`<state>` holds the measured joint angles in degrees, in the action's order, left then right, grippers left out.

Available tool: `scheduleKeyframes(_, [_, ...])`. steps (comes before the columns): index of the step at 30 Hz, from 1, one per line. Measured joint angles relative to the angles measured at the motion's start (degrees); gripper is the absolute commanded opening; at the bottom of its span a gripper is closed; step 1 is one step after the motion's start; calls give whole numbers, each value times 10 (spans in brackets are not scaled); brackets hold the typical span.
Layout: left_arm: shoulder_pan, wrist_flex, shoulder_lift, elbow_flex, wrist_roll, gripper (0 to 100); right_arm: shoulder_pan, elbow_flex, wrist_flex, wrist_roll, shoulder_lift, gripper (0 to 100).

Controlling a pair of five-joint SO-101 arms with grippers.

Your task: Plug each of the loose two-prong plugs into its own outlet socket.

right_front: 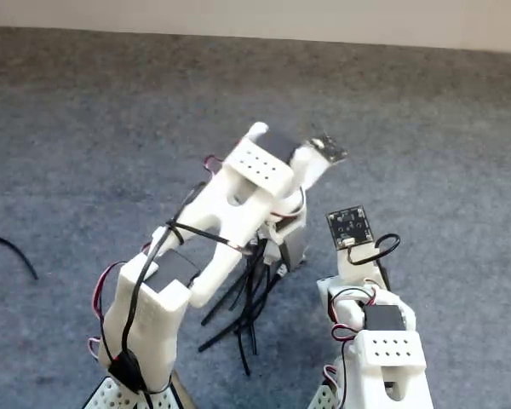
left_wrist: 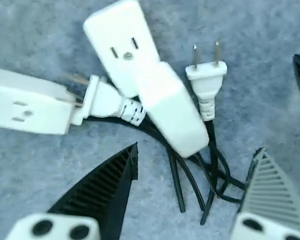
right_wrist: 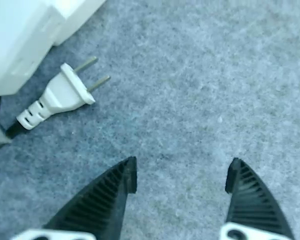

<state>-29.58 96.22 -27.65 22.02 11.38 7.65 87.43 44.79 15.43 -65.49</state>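
Grey carpet-like covering runs right across the bench (right_front: pixel 85 128), and a strip of pale wall (right_front: pixel 324 17) closes off the far edge. There is plenty of bare grey along the far side and out to the left, where one stray black cable (right_front: pixel 13 251) curls in from the edge.

In the middle of the bench the left arm (right_front: pixel 238 196) leans out over a tangle of black cords (right_front: pixel 243 319). The right arm (right_front: pixel 383 341) sits low at the near right, with open carpet ahead of it.

Down in the left wrist view, the left gripper (left_wrist: pixel 197 150) hangs above the cords with its fingers (left_wrist: pixel 107 182) spread wide and nothing between them. Beyond them, one white socket block (left_wrist: pixel 127 50) lies at a slant, face up. The loose plug (left_wrist: pixel 206 82) lies just beside it, prongs bare and pointing away from the gripper, its cord trailing back into the tangle. A second socket block (left_wrist: pixel 25 107) lies off to the side with a second plug (left_wrist: pixel 102 100) at its end. Some prong shows between them, and how deep it sits I cannot tell.

The right gripper (right_wrist: pixel 182 167) is only part open and holds nothing, with clear carpet between its fingers (right_wrist: pixel 110 192). A white plug lies flat off to one side, apart from them.
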Motion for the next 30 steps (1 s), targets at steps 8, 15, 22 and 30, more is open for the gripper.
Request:
scheduleKeyframes(8, [51, -90, 0, -81, 1, 258, 0, 0, 0, 0, 0, 278])
scheduleKeyframes(15, [87, -103, 8, -87, 41, 161, 18, 13, -2, 0, 0, 278])
scheduleKeyframes(22, [94, -123, 9, -98, 54, 134, 19, 13, -3, 0, -1, 278])
scheduleKeyframes(30, [106, -87, 8, -75, 107, 27, 19, 13, -3, 0, -1, 278])
